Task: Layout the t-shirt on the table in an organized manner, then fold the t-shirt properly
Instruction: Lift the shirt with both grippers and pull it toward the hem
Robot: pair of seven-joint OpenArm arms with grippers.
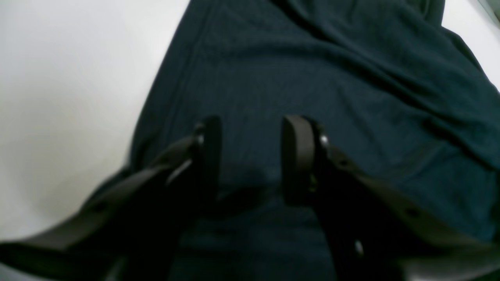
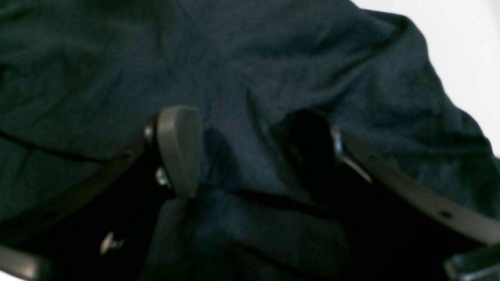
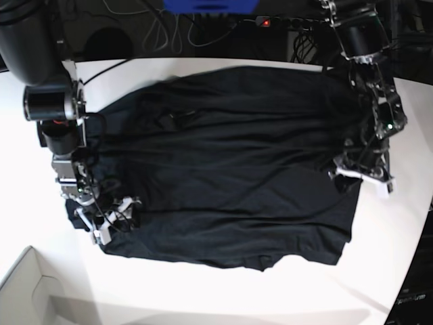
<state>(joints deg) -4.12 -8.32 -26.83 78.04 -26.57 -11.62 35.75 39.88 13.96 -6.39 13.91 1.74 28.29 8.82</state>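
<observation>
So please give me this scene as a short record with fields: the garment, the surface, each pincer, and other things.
garment: black t-shirt, spread out but wrinkled, not yet folded
surface: white table, curved edge
left pincer: open, over the shirt close to its edge, nothing held
right pincer: open wide, over wrinkled fabric, nothing held
other: pale box corner at the table's near edge

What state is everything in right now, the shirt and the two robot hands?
t-shirt: spread out on the table, wrinkled, not yet folded.
left hand: open, over the shirt, gripping nothing.
right hand: open wide, over the shirt, gripping nothing.
</observation>
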